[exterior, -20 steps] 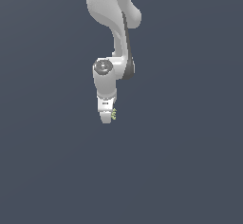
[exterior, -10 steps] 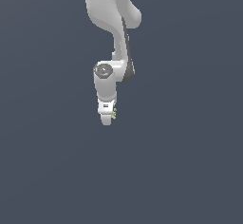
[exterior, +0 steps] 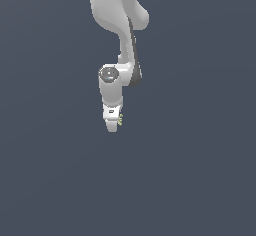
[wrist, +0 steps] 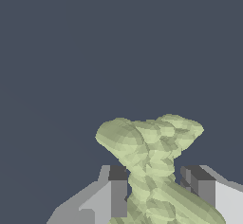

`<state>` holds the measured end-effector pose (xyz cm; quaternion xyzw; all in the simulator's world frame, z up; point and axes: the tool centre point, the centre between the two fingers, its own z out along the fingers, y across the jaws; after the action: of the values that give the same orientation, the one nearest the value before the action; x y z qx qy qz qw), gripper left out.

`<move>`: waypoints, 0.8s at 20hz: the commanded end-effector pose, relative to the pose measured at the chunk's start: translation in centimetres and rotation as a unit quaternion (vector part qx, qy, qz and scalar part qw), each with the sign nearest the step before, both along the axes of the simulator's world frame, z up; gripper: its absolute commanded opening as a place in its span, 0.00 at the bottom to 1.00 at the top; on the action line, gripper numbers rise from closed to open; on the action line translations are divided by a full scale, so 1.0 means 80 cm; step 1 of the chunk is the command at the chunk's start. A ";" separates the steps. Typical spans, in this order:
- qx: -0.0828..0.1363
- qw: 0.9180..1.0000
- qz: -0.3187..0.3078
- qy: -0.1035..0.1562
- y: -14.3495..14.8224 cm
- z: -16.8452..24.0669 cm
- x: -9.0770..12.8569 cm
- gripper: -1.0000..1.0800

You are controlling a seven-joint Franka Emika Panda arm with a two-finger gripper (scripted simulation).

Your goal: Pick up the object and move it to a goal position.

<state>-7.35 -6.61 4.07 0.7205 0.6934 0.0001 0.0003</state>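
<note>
One white arm (exterior: pixel 120 55) hanging down against plain grey, pincer (exterior: pixel 114 125) clamped on the pale yellow-green knobbly object (wrist: pixel 152 166), fingers (wrist: pixel 116 192) pressing both its sides

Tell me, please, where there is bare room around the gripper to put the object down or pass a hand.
Uniform dark background borders the arm on both sides and below the gripper; nothing else shows there. No surface is distinguishable, so a landing spot cannot be judged. The only crowded place is between the fingers, filled by the yellow-green object.
</note>
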 end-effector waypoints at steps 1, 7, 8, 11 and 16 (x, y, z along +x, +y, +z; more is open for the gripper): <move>0.000 1.000 0.000 0.000 -0.002 0.005 0.001 0.00; 0.000 1.000 0.000 0.000 -0.013 0.035 0.003 0.00; 0.000 1.000 0.000 0.000 -0.015 0.043 0.003 0.00; 0.000 1.000 0.001 0.000 -0.025 0.070 0.006 0.00; 0.001 1.000 0.001 0.000 -0.045 0.127 0.010 0.00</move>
<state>-6.62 -9.68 12.74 0.7201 0.6939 0.0004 -0.0002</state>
